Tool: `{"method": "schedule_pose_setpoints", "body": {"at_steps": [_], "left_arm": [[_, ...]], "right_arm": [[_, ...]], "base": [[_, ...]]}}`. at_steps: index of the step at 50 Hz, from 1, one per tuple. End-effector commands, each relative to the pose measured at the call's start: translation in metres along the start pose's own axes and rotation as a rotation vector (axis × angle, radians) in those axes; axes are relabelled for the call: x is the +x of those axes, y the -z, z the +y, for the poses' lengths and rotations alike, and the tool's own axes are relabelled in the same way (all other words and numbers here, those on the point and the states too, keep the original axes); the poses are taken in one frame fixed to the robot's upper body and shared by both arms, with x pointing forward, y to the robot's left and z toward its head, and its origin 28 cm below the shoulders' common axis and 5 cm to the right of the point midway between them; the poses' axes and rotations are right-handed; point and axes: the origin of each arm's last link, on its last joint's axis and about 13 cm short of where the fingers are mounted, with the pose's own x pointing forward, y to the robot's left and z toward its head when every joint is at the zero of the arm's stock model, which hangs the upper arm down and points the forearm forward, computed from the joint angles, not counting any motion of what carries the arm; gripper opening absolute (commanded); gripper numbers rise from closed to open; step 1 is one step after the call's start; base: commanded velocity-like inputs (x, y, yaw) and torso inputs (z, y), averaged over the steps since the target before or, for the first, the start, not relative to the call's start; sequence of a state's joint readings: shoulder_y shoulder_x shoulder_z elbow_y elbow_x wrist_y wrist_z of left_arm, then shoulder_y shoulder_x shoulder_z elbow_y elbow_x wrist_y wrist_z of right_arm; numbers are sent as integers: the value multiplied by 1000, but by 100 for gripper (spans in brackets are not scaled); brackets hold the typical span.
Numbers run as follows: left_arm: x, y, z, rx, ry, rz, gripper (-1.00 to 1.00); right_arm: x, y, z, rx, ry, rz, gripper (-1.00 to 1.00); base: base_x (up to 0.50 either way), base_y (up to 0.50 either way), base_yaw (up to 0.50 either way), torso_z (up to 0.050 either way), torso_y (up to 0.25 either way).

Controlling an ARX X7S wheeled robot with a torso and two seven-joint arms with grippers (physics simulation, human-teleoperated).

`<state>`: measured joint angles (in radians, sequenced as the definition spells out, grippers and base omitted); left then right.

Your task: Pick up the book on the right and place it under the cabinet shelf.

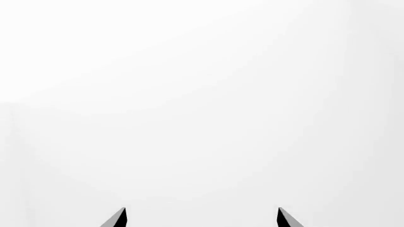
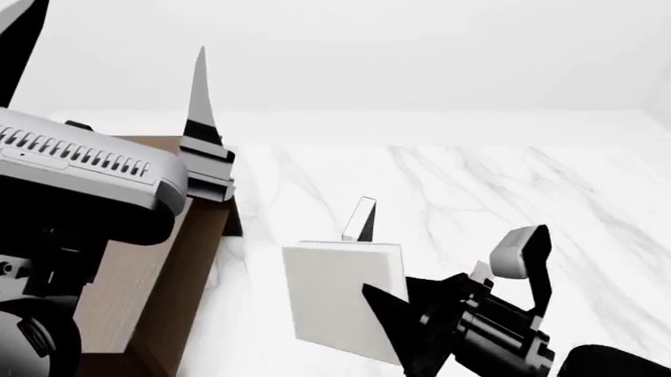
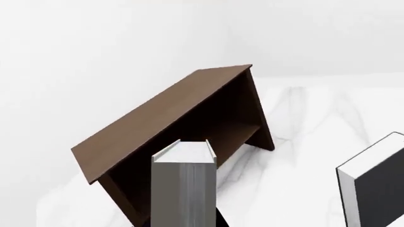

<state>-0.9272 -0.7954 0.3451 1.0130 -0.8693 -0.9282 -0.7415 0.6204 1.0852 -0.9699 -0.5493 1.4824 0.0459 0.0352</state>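
Right gripper (image 2: 383, 302) clamped on book (image 2: 341, 294): thin, stiff, light, smooth cover; you keep hold at edge. Left gripper (image 1: 202, 218) spread, empty. Cabinet (image 3: 183, 127) ahead.

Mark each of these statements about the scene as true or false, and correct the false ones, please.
1. The right gripper holds the pale grey book. True.
2. The book is already inside the cabinet. False: it is held in the air, apart from the cabinet, whose open side faces it in the right wrist view.
3. The left gripper carries a book. False: its fingers stand apart with nothing between them.
4. A second book with a black cover stands on the marble surface. True.
5. The cabinet is white. False: it is dark brown wood grain.
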Motion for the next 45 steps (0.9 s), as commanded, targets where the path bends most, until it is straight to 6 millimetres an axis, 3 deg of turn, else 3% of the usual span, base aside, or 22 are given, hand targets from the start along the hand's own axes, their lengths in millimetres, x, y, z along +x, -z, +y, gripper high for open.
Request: {"method": "schedule_pose_setpoints", "body": {"at_steps": [1,7,17,31,45], "left_arm": [[1,-2,0,3,1,-5,100],[1,-2,-1,3,0,-6,100],[-1,-3,0,3,-2,-6,100],[-4,-2,0,0,-8,-6,100],[-4,0,0,-1,-9,0,100]], "right_arm": [[22,37,11,220,-26,-96,-100],[36,49,19,312,-31,-111,-100],[60,48,34,388,-53,-116,-100],[95,53,25,481,87,-77,-100],[115,62,24,530,133,-14,-100]], "base": [[0,0,0,0,0],[0,0,0,0,2],[0,0,0,2,1],[0,0,0,0,1],[0,0,0,0,1]]}}
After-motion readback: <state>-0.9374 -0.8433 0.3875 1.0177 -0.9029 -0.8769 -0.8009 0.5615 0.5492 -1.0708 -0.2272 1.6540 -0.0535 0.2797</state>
